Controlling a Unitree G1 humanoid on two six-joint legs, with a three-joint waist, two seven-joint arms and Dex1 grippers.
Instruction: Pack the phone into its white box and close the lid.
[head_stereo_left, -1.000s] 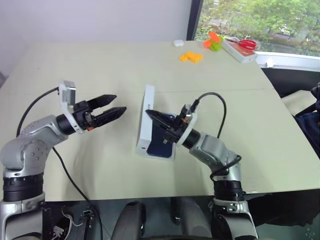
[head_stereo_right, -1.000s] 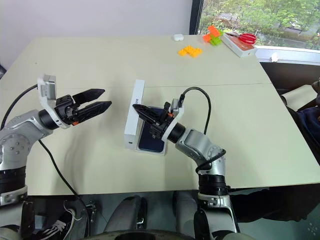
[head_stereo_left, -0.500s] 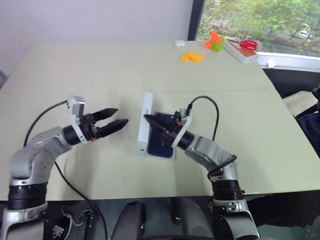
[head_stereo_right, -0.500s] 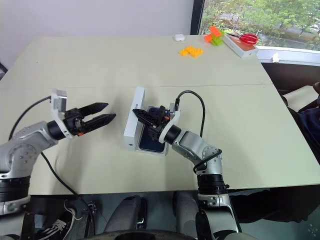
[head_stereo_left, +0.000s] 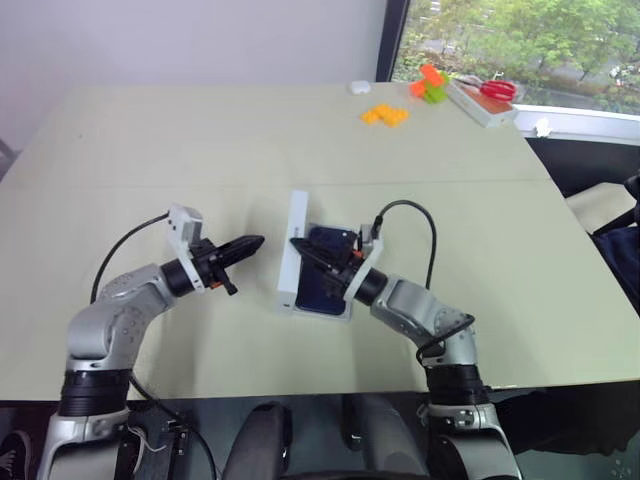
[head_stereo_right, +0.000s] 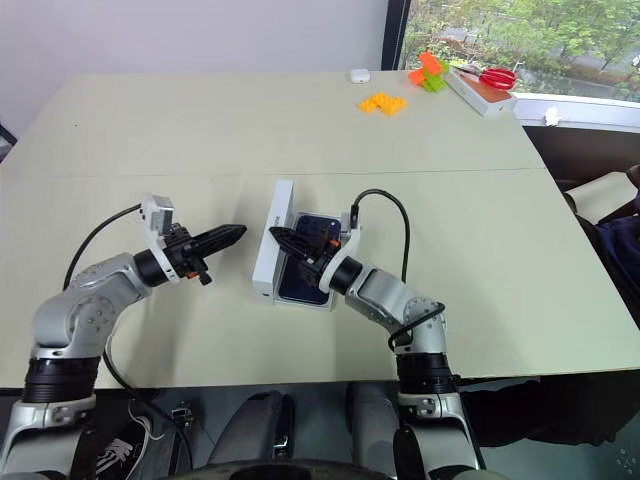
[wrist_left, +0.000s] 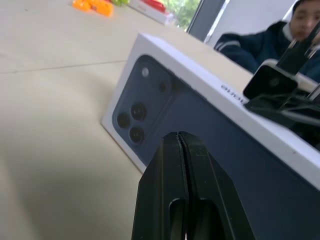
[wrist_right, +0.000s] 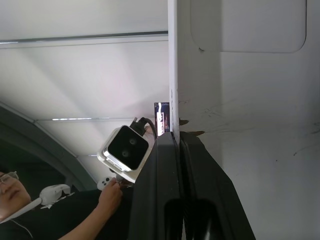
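Phone (head_stereo_left: 325, 278) lies flat, dark glossy face up, inside the white box (head_stereo_left: 318, 314) near the front middle of the table (head_stereo_left: 200, 140). Lid (head_stereo_left: 294, 245) stands on its long edge just beside the box on my left side, roughly upright, open face toward the phone, so the box is not covered.

My left claw (head_stereo_left: 250, 243) is closed, the two black fingers pressed together with nothing between them. It points level at the lid's outer face and sits near it with a small gap showing. From the left wrist camera the printed dark phone back and lenses on the lid fill the space right past my fingertips (wrist_left: 178, 140).

My right claw (head_stereo_left: 298, 245) is also closed. It reaches over the phone, tips up at the lid's inner side near its top rim. From the right wrist camera the tips sit right at the lid's white edge; I can't tell whether they pinch that edge or only touch it.

Far side of the table: orange blocks (head_stereo_left: 383, 114), red scissors (head_stereo_left: 495, 90) on a white tray. A person in a dark top (wrist_left: 260, 47) sits beyond the table.
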